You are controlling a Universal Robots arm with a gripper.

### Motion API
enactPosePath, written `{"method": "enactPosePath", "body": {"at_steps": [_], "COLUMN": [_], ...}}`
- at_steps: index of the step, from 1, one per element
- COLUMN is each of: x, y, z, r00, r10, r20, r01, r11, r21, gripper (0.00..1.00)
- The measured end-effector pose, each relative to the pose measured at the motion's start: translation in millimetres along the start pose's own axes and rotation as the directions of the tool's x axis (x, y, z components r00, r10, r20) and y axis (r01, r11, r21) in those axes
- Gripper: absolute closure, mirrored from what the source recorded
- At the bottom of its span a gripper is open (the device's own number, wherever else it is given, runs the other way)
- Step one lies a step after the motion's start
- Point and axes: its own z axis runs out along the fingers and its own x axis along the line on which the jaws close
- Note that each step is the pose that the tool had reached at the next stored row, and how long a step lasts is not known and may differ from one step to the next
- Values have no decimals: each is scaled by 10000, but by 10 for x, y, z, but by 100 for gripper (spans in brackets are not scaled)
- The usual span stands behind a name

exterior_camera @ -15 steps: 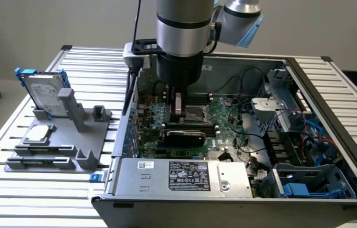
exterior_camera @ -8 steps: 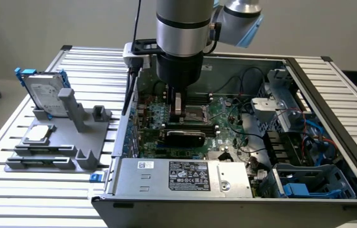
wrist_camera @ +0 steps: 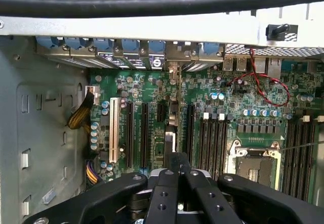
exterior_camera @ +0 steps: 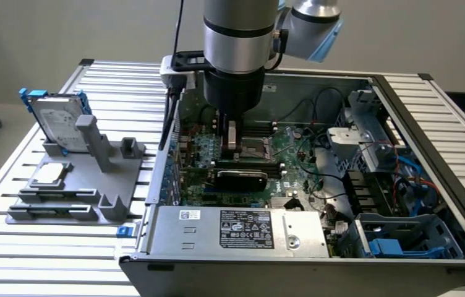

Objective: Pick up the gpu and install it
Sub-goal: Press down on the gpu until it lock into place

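Observation:
The gpu (exterior_camera: 241,179) stands on edge in a slot of the green motherboard (exterior_camera: 294,170) inside the open computer case, its black rounded cooler facing the front. My gripper (exterior_camera: 232,147) hangs just above it with its fingers shut and nothing visible between them. A small gap shows between the fingertips and the card's top edge. In the wrist view the black fingers (wrist_camera: 167,193) meet over the expansion slots, and the gpu (wrist_camera: 170,138) shows as a thin green edge running toward the rear panel.
A grey fixture (exterior_camera: 113,201) at the exterior view's left carries a silver hard drive with a blue caddy (exterior_camera: 55,117) and a small silver CPU chip (exterior_camera: 51,175). The power supply (exterior_camera: 241,232), drive cages (exterior_camera: 397,244) and cables (exterior_camera: 331,179) crowd the case.

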Motion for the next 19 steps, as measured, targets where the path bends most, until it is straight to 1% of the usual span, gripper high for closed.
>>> {"method": "enactPosePath", "body": {"at_steps": [2,4,6,8,10,14,19], "x": [0,0,0,-1,0,1,-3], "y": [0,1,1,2,14,36,58], "z": [0,1,2,4,26,99,179], "r00": [10000,10000,10000,10000,10000,10000,10000], "r10": [0,-2,-5,-6,-6,-5,-6], "r20": [0,21,48,55,53,53,54], "r01": [0,2,4,5,5,4,5], "r11": [10000,10000,9999,9999,9999,9999,9999], "r21": [0,72,117,164,165,164,150], "gripper": [89,89,89,89,89,89,89]}}
